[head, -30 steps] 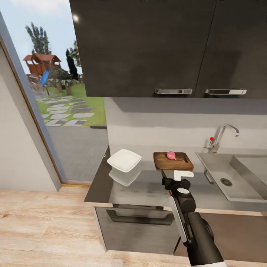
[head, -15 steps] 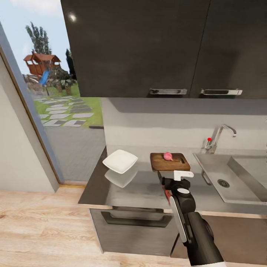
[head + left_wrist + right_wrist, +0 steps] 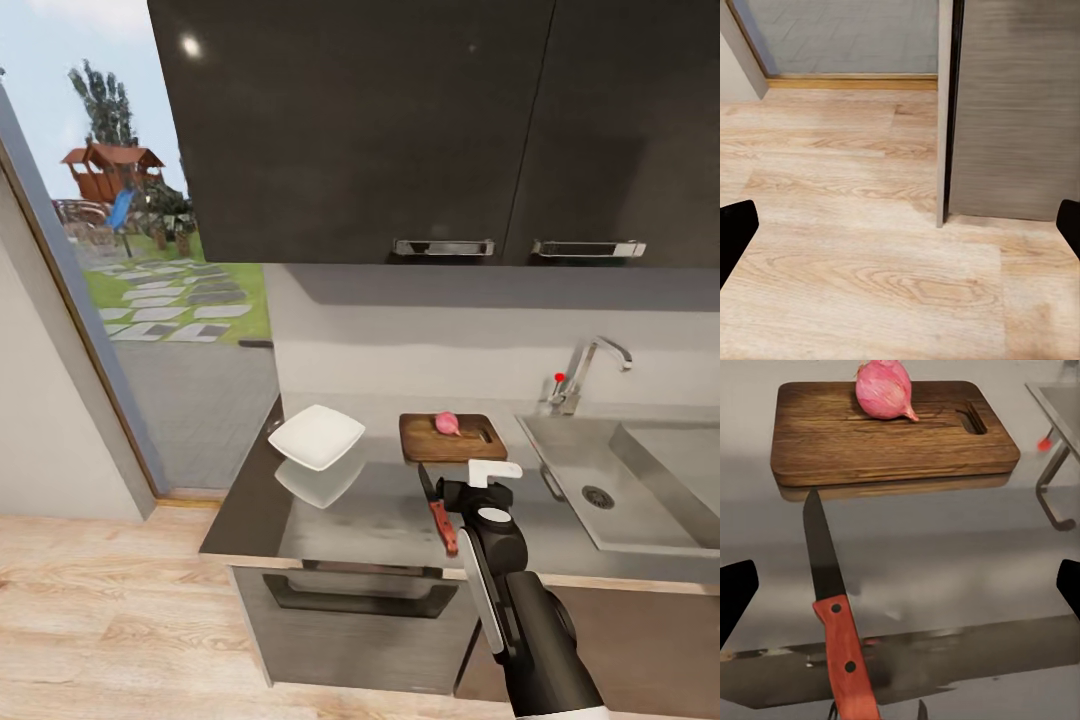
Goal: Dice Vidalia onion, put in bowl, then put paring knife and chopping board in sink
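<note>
One knife matters here: the paring knife (image 3: 832, 619) lies flat on the countertop (image 3: 350, 520), right under my right gripper (image 3: 465, 492). Its long axis runs almost straight along my reach, red handle toward me, dark tip pointing at the chopping board (image 3: 889, 431) and stopping just short of its near edge. In the right wrist view the handle sits a bit off-centre between my two fingers, nearer one of them. Those fingers stand wide apart at the frame edges with nothing between them, so the right gripper is released and empty.

Onion (image 3: 883, 390) sits on the far part of the board, beside the slot handle, already out of the sink (image 3: 620, 480). Board is between the white bowl (image 3: 316, 436) and the sink, apart from both.

Right arm is clearly the nearer one. Left gripper (image 3: 900, 240) hangs low facing the wood floor (image 3: 855, 240) and a cabinet side (image 3: 1020, 112), fingers also spread, holding nothing.

My guess for the next move: drop down onto the handle, with the fingers closing across it, not along it. May need a small sideways shift first to centre it.
</note>
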